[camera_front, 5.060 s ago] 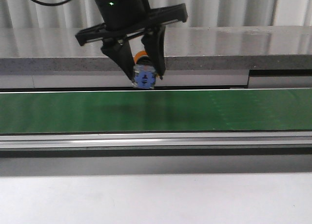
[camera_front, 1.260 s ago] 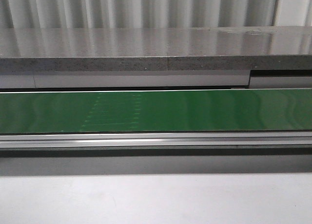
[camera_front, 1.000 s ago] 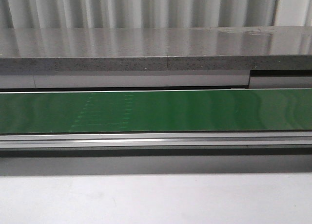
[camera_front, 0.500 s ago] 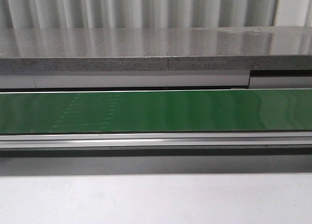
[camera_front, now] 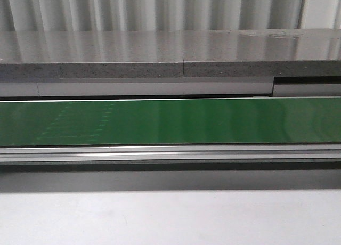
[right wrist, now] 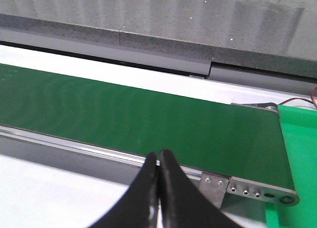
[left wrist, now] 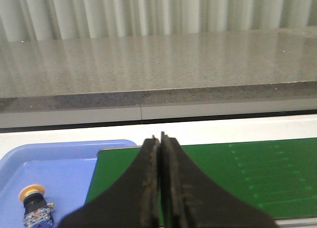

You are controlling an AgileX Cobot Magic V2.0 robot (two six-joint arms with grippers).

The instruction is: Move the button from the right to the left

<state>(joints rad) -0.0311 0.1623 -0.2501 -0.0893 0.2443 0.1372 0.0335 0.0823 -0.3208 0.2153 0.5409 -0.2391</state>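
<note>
The button (left wrist: pixel 34 204), with a yellow cap, black collar and blue-and-clear block, lies in a blue tray (left wrist: pixel 64 168) at the left end of the green belt, seen only in the left wrist view. My left gripper (left wrist: pixel 160 139) is shut and empty above the belt's left end, to the right of the button and apart from it. My right gripper (right wrist: pixel 159 153) is shut and empty over the near rail of the belt, near its right end. Neither gripper nor the button shows in the front view.
The green conveyor belt (camera_front: pixel 213 120) runs across the front view, with faint pale marks (camera_front: pixel 80 122) on its left part. A grey stone ledge (camera_front: pixel 170 53) lies behind it. A green tray edge (right wrist: pixel 297 153) sits past the belt's right end, with the belt's metal end bracket (right wrist: pixel 247 191).
Earlier a gripper held the button above the belt in the front view; it has since left that view. Over the last second, only the pale marks on the belt drifted left.
</note>
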